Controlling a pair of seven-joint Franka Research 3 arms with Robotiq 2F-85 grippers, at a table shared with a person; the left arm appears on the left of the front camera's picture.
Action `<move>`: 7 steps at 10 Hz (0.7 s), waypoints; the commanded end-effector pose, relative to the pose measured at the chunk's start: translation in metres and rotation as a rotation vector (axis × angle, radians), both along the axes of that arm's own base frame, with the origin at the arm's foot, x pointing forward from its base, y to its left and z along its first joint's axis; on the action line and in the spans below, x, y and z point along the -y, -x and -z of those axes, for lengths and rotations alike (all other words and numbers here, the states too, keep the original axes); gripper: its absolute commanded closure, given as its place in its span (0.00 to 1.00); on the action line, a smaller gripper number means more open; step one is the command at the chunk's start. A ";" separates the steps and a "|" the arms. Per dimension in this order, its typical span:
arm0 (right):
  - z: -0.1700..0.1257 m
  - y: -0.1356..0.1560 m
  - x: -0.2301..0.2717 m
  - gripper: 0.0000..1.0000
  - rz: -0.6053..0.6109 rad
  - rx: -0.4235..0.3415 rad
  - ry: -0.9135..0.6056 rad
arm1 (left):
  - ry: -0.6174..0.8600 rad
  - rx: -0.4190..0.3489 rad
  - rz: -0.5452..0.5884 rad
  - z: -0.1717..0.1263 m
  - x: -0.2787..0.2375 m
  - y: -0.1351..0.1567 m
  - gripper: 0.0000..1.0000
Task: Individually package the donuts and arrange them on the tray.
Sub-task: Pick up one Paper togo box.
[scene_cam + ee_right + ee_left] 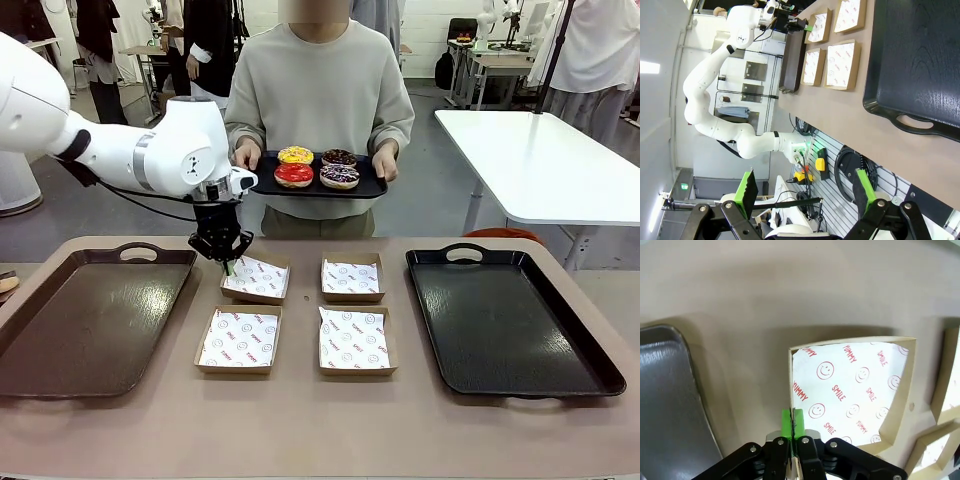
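left gripper (pixel 228 264) pinched on box (pixel 256 279) wall | right gripper (pixel 805 184) spread | donuts (pixel 317 168) looked soft, icing smeary; grip outer sides

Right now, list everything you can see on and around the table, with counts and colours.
Table: one, tan.
Donuts: four, yellow, red, chocolate, sprinkled; on the small tray.
Small tray: one, black; in the person's hands.
Boxes: four, brown, printed white paper; mid-table.
Brown tray: one; table's left end.
Black tray: one; table's right end.
Person's hands: two; gripping the small tray.
Left claw: one, black, green pads; shut on the far-left box wall.
Right claw: one, black, green pads; open, empty.
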State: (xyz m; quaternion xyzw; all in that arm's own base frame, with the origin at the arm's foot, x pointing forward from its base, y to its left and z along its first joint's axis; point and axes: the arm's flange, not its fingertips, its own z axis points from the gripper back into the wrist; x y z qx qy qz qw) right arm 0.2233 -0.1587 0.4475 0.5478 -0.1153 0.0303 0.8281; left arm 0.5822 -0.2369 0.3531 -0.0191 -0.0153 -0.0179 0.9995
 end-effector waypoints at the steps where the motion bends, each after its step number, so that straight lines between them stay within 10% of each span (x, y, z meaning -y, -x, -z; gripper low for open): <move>1: 0.000 0.000 0.000 0.00 -0.003 0.015 -0.011 | -0.001 -0.018 -0.003 -0.032 0.004 0.012 1.00; 7: 0.000 0.000 0.000 0.00 -0.003 0.015 -0.011 | -0.015 0.057 -0.030 -0.136 0.007 0.025 1.00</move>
